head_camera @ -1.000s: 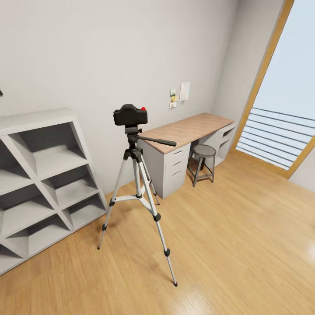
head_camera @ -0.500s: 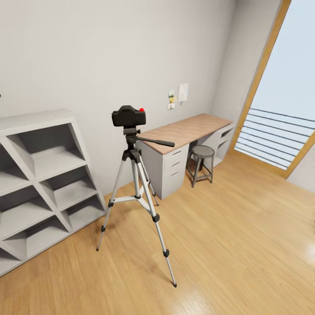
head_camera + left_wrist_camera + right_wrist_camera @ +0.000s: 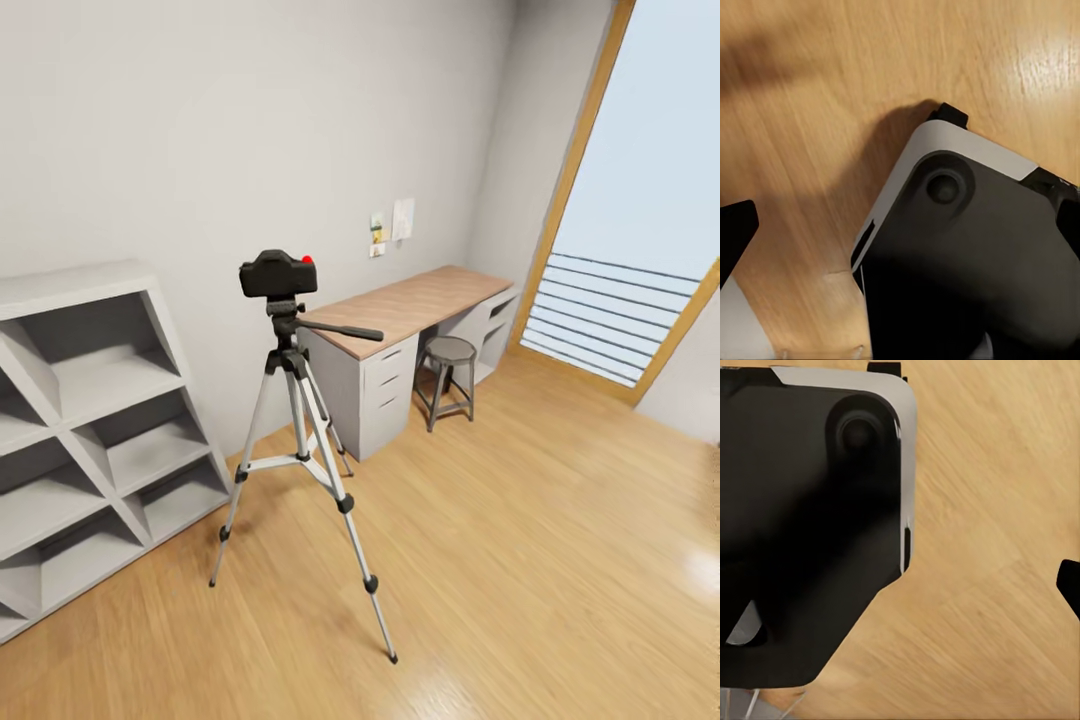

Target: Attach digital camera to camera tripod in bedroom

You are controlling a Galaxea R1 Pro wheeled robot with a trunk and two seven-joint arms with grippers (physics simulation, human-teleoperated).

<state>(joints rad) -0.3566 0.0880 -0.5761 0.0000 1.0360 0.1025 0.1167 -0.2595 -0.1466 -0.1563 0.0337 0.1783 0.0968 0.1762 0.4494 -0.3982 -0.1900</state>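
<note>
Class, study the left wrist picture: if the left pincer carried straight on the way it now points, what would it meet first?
Most likely the robot's own dark base, which lies right ahead with the wood plank floor around it; depth is unclear, so this is a judgement.

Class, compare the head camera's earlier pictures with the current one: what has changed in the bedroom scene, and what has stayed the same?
Only the viewpoint changed: the whole picture slid left and slightly down, so the camera moved, not the things. The digital camera sits on the camera tripod as before, between the shelves and the desk with its stool. Nothing was taken hold of or let go.
</note>
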